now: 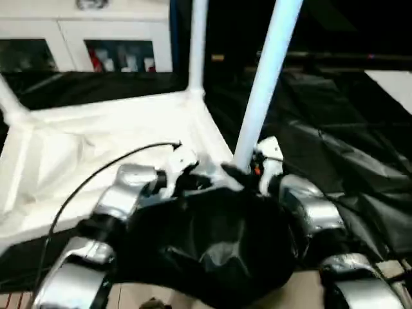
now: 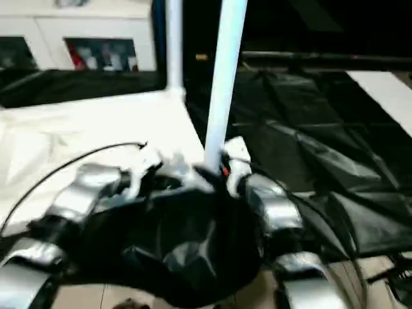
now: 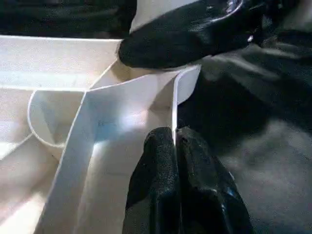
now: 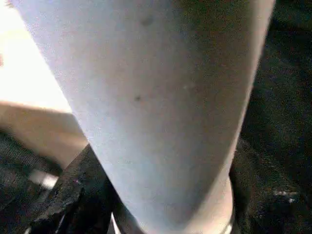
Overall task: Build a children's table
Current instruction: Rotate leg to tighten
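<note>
Black sheet [image 1: 212,251] bunched nearest, left gripper [image 3: 174,141] pinched tight on tabletop [image 1: 96,148] edge wall at near corner, right gripper [image 1: 248,172] clamped around tilted leg [image 1: 264,84] base beside it, another leg [image 1: 196,45] upright in far corner.

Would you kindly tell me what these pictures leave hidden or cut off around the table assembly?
- Near white tubular leg: its top runs off the head views' upper edge; its foot sits behind the right gripper's black fingers.
- Large white plastic tabletop: its near edge is covered by black plastic sheeting and the silver forearms.
- Right wrist view: the leg blocks the corner socket.
</note>
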Controlling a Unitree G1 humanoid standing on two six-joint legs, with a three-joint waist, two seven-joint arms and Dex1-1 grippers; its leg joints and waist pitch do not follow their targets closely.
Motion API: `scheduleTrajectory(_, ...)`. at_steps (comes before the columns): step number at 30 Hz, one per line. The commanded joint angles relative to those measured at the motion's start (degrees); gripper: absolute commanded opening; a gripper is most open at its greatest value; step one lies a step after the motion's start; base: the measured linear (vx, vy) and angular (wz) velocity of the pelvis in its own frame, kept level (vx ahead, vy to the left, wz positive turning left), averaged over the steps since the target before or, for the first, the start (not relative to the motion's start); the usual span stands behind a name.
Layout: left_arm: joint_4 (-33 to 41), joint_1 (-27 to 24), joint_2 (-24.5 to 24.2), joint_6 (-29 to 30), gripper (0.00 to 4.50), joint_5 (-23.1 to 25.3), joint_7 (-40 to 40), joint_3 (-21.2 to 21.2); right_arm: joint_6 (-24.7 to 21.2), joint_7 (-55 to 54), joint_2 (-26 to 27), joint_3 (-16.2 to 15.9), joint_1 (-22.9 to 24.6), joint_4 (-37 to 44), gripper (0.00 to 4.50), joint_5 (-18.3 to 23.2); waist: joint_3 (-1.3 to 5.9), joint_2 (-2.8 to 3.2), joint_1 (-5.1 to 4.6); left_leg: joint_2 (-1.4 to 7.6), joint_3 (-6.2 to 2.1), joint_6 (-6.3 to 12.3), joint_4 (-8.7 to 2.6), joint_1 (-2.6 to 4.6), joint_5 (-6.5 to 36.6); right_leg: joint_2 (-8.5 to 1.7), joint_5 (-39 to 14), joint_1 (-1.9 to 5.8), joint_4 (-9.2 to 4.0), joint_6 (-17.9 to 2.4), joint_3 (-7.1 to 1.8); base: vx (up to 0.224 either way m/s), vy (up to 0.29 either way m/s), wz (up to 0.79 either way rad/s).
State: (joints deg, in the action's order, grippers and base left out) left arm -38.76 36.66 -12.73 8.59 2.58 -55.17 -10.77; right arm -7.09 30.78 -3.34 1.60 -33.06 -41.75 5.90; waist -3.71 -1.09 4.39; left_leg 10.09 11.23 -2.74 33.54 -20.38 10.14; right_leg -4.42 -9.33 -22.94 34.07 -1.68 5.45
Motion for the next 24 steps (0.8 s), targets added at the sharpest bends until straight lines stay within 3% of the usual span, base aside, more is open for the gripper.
scheduleTrajectory(1, -0.3, 2.7, 3.4, -1.2, 0.0, -1.0, 4.4, 1.1, -1.5, -4.0, 3.8, -1.8, -0.2, -3.3, 2.69, -0.7, 4.01, -0.18, -0.1, 3.37, -1.94, 0.23, -4.07, 0.8, 14.1, -5.41, -24.5, 2.21, -5.25, -8.2, -3.54, 0.0, 0.0, 0.0)
scheduleTrajectory(3, -2.8, 4.1, 5.0, -2.3, 0.0, -0.6, 7.0, 1.4, 0.3, -8.4, 6.9, -1.3, -1.8, -5.4, 2.69, -1.4, 4.01, 0.13, -0.16, 3.33, -1.84, 0.17, -4.04, 0.84, 14.2, -5.31, -23.0, 2.08, -5.22, -8.5, -3.58, 0.0, 0.0, 0.0)
scheduleTrajectory(6, -3.9, 4.7, 5.7, -2.9, 0.0, -0.5, 8.0, 1.4, 2.5, -8.2, 8.1, -2.7, -2.3, -6.0, 2.69, -2.4, 4.13, -0.01, -0.09, 3.36, -1.74, 0.95, -4.05, 0.55, 13.2, -5.3, -19.9, 2.49, -4.84, -9.1, -3.63, 0.0, 0.0, 0.0)
scheduleTrajectory(7, -3.9, 4.8, 5.8, -2.9, 0.0, -0.5, 7.8, 1.2, 3.0, -7.1, 8.2, -3.0, -2.3, -5.9, 3.04, -2.3, 4.16, -0.05, -0.09, 3.35, -1.7, 1.17, -4.05, 0.52, 12.9, -5.26, -19.3, 2.56, -4.75, -9.2, -3.64, 0.0, 0.0, 0.0)
scheduleTrajectory(8, -3.7, 4.8, 6.0, -3.0, 0.0, -0.7, 7.2, 1.1, 3.6, -4.9, 8.1, -3.0, -2.3, -5.4, 3.38, -1.5, 4.11, 0.36, -0.02, 3.4, -1.69, 1.44, -4.09, 0.58, 13.2, -5.22, -18.4, 2.56, -4.73, -9.7, -3.63, 0.0, 0.0, 0.0)
scheduleTrajectory(10, -3.8, 4.9, 6.0, -3.2, 0.0, -0.9, 6.9, 1.1, 3.9, -3.9, 8.1, -2.8, -2.4, -5.4, 3.38, -0.9, 4.11, 0.21, -0.04, 3.36, -1.66, 1.55, -4.07, 0.49, 13.4, -5.2, -18.3, 2.68, -4.69, -9.9, -3.64, 0.0, 0.0, 0.0)
scheduleTrajectory(12, -3.5, 4.4, 5.3, -4.1, 0.0, -1.3, 4.1, 0.7, 4.6, -1.4, 6.6, -3.3, -2.6, -5.2, 3.75, -1.3, 4.07, 0.57, 0.04, 3.41, -1.75, 1.58, -4.08, 0.56, 13.9, -5.28, -19.2, 2.71, -4.81, -9.9, -3.61, 0.0, 0.0, 0.0)
scheduleTrajectory(14, -3.0, 4.0, 4.7, -4.8, 0.0, -1.7, 1.9, 0.6, 5.3, 0.1, 5.6, -3.7, -2.5, -4.9, 3.89, -1.7, 4.15, 0.41, 0.04, 3.4, -1.68, 1.71, -4.02, 0.5, 13.6, -5.21, -18.4, 2.77, -4.71, -10.1, -3.66, 0.0, 0.0, 0.0)
scheduleTrajectory(15, -2.6, 3.6, 4.3, -4.9, 0.0, -2.0, 0.9, 0.6, 5.0, 2.2, 4.8, -3.9, -2.2, -4.2, 3.89, -1.4, 4.21, 0.6, 0.0, 3.43, -1.67, 1.84, -3.98, 0.42, 12.9, -5.2, -17.1, 2.85, -4.51, -10.6, -3.69, 0.0, 0.0, 0.0)
scheduleTrajectory(19, -1.2, 2.4, 2.8, -5.4, 0.0, -3.0, -3.1, 0.3, 4.3, 10.4, 1.7, -5.5, -0.7, -1.0, 3.89, -0.1, 4.31, 0.45, 0.15, 3.36, -1.52, 3.12, -3.8, 0.29, 11.6, -5.11, -14.1, 3.19, -4.27, -11.5, -3.64, 0.0, 0.0, 0.0)
scheduleTrajectory(23, 1.0, 0.9, 0.5, -5.5, 0.0, -4.2, -9.3, -0.4, 2.7, 21.1, -2.9, -7.6, 1.8, 4.0, 3.89, 1.0, 4.18, 0.45, 0.91, 3.72, -1.38, 4.18, -3.75, 0.29, 11.2, -5.0, -16.0, 3.05, -4.26, -11.1, -3.47, 0.0, 0.0, 0.0)
scheduleTrajectory(24, 1.6, 0.5, -0.5, -5.4, 0.0, -4.0, -10.9, -0.8, 1.8, 25.9, -5.2, -8.5, 3.0, 6.2, 3.89, 1.8, 4.13, 0.22, 0.91, 3.82, -1.39, 4.06, -3.85, 0.34, 11.6, -5.03, -16.8, 3.03, -4.37, -11.0, -3.45, 0.0, 0.0, 0.0)
